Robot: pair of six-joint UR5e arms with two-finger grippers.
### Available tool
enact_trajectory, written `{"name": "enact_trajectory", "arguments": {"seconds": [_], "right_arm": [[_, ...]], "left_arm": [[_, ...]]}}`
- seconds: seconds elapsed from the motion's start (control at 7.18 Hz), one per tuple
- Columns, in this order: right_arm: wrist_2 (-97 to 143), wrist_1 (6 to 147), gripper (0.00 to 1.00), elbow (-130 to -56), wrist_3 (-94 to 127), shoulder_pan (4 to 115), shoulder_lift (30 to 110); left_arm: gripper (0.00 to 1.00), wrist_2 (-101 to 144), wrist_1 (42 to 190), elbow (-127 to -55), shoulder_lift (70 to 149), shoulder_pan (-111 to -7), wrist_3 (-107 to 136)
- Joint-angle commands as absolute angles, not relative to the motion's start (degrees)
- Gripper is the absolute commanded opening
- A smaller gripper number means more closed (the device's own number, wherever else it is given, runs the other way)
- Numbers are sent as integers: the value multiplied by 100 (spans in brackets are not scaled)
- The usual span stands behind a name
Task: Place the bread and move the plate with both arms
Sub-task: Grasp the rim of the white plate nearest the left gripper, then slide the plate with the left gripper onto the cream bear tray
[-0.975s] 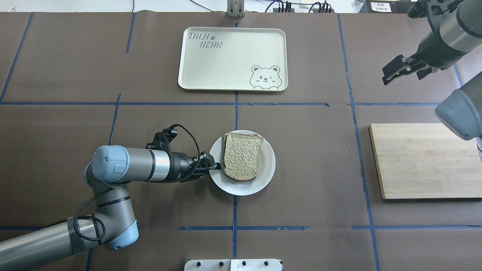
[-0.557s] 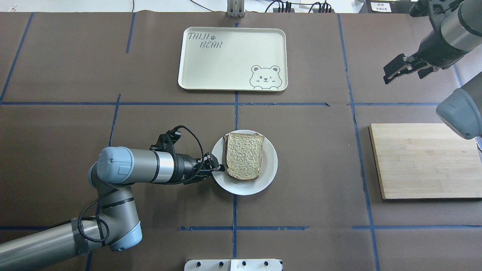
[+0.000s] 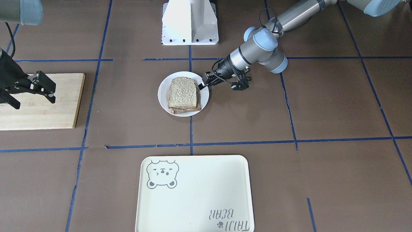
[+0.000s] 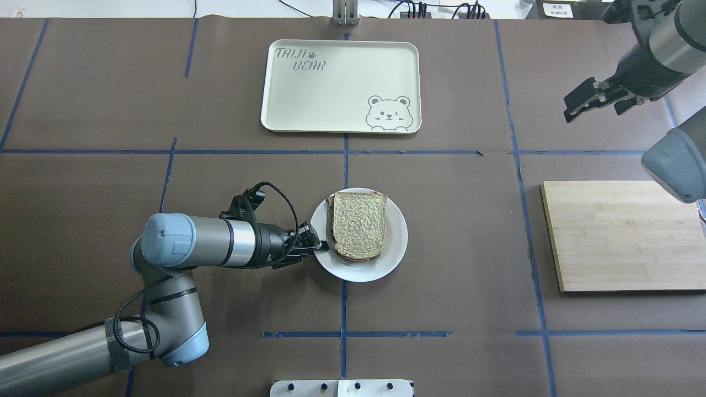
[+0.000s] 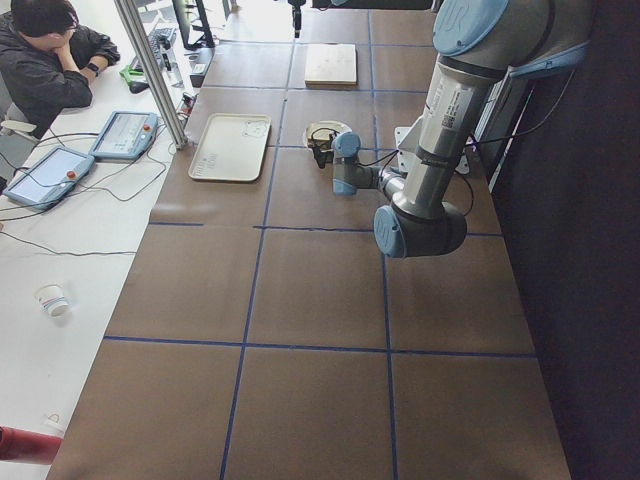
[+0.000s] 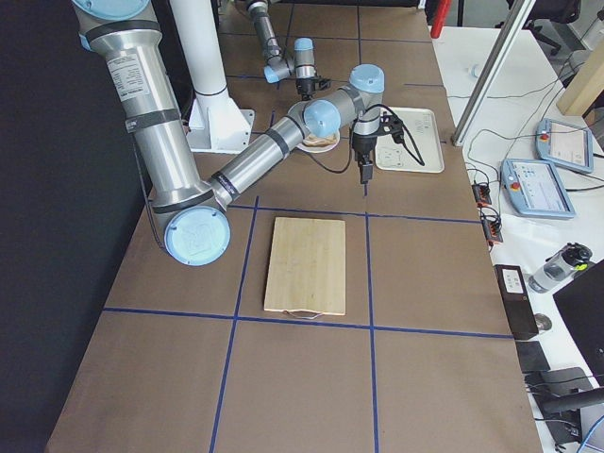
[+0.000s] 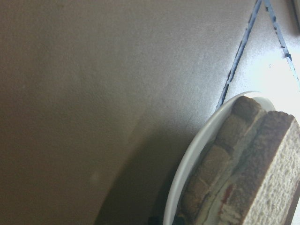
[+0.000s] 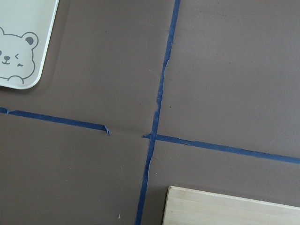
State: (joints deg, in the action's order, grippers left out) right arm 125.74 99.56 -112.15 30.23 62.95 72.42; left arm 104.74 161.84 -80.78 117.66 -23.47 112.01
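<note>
Near the bench's middle, the left gripper (image 4: 315,246) pinches the rim of the stiff, probably slick plate (image 4: 397,238), bread (image 4: 358,223) lying loose on it; the right gripper (image 4: 594,107) hangs spread.

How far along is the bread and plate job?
Done: the bread lies on the plate. In hand: the left gripper grips the plate's rim; the right gripper hangs open, off to the side. Left: moving the plate, which sits mid-table.

Brown paper (image 4: 441,220) with blue tape lines (image 4: 343,309) covers the table (image 4: 83,82). A white bench (image 5: 70,250) runs along its far side, a black wall (image 5: 590,250) along the near.
</note>
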Motion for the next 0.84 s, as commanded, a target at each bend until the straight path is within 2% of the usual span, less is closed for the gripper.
{"name": "enact_trajectory", "arguments": {"seconds": [0.0, 0.7], "right_arm": [[12577, 9949, 100, -11215, 3023, 6302, 7269], [12560, 9940, 100, -11232, 2971, 6389, 7426]], "left_arm": [[0, 10485, 16189, -8147, 11830, -2452, 11206], [0, 10355, 17031, -8183, 11909, -2759, 11836]]}}
